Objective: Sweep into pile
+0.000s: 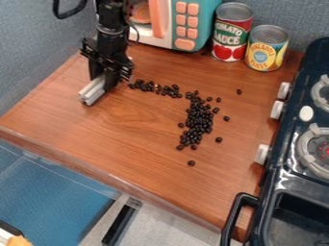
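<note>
Although many black beans [198, 121] lie clustered on the wooden counter [128, 139], a leftward trail [149, 87] and several strays [191, 163] need gathering, the gripper [104, 78] clamped on a grey bar [96, 93].

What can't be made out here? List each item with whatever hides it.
All in the camera view:
- Arm: upper part cut off by the top edge.
- Pale bars: upper ends hidden behind the arm's black lower parts.
- Black beans: exact count; they crowd together and are too small.
- Toy microwave: top cut off by the top edge.
- Stove: far side cut off by the right edge.
</note>
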Motion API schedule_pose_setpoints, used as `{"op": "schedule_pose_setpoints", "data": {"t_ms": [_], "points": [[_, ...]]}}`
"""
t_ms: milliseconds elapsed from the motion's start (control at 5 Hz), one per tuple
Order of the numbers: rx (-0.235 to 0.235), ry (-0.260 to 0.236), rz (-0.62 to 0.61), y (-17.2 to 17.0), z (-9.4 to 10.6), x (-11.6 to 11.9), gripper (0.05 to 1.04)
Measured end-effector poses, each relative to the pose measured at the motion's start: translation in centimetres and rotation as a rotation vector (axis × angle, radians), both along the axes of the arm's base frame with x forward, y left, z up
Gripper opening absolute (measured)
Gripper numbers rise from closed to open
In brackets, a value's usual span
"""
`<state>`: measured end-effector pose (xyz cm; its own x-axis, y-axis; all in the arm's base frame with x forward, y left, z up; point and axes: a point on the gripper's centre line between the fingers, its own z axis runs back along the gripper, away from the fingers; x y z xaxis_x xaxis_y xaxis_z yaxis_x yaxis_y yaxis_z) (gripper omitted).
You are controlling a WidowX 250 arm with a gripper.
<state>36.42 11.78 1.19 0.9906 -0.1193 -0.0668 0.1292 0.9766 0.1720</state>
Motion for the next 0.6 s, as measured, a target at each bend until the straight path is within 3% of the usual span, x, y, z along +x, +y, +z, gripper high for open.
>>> {"op": "schedule_pose_setpoints", "data": {"t_ms": [600], "points": [[0.008,-0.044,-0.136,-5.5,0.0,-0.3,0.383]]}}
